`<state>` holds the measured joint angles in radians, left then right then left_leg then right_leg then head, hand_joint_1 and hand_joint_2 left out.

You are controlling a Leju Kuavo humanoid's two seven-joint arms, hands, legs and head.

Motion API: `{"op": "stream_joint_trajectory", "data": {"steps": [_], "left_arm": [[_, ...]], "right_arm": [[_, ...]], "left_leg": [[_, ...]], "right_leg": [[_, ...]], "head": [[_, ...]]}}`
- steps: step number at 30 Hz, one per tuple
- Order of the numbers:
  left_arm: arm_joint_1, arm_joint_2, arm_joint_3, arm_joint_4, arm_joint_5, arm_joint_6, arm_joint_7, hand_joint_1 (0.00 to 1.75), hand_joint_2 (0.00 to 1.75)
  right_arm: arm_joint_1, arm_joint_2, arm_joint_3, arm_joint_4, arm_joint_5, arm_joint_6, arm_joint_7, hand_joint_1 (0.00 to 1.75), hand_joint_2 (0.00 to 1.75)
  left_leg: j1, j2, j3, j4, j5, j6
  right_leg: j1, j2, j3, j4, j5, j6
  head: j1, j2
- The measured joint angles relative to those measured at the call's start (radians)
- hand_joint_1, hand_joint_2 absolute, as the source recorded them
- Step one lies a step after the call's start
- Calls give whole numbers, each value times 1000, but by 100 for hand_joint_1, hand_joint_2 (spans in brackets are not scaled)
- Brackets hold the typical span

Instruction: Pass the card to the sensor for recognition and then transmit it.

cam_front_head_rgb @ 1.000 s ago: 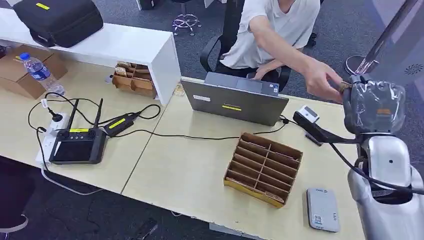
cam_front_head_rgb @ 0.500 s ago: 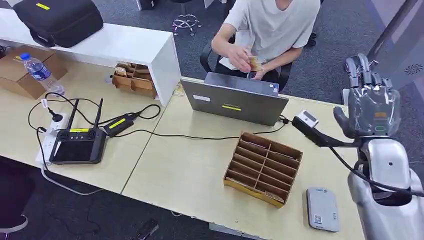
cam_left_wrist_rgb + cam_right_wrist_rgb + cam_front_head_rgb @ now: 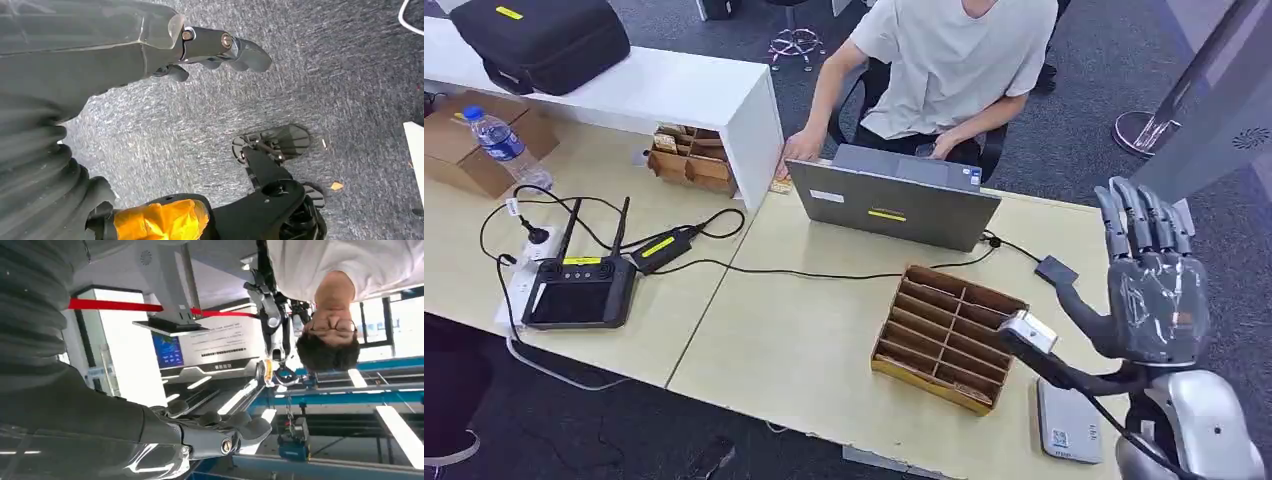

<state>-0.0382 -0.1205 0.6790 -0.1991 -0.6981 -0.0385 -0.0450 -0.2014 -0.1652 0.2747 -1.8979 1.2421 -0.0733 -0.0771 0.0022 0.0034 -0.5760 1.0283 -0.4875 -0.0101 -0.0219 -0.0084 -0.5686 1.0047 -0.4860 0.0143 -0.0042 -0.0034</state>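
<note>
The right hand [image 3: 1152,290] is raised over the table's [image 3: 794,340] right end, fingers straight and spread wide, holding nothing; in the right wrist view [image 3: 210,432] the fingers also stretch out bare. The left hand [image 3: 150,45] hangs over grey carpet, fingers loosely extended with nothing between them. At the near right corner of the table lies a grey card reader [image 3: 1069,418], flat. Just beyond it, near the right hand, a small white-topped wrist camera [image 3: 1027,331] sits on a dark arm. To its left stands a cardboard slotted tray [image 3: 949,335] near the front edge. Further left, at the near left edge, rests a black controller [image 3: 581,290] with two antennas, cabled to a power strip [image 3: 524,270]. Toward the far edge, a grey laptop [image 3: 894,195] stands open with its back to the robot, and behind it sits a person [image 3: 954,60] in a white shirt, one hand at the laptop's left corner. A small card lies on the table under that hand. A water bottle [image 3: 506,145] stands at the far left.
</note>
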Motion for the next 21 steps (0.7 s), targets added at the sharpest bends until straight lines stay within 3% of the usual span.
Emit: {"op": "stream_joint_trajectory", "data": {"steps": [10, 21], "left_arm": [[0, -1, 53, 0, 33, 13, 3, 0, 175], [-1, -6, 96, 0, 54, 22, 10, 0, 175]], "right_arm": [[221, -43, 1, -178, 3, -88, -48, 0, 175], [450, -53, 13, -269, 50, -206, -81, 0, 175]], "left_leg": [[0, 0, -1, 0, -1, 1], [0, 0, -1, 0, -1, 1]], "right_leg": [[0, 0, 0, 0, 0, 0], [0, 0, 0, 0, 0, 0]], "head": [[0, 0], [0, 0]]}}
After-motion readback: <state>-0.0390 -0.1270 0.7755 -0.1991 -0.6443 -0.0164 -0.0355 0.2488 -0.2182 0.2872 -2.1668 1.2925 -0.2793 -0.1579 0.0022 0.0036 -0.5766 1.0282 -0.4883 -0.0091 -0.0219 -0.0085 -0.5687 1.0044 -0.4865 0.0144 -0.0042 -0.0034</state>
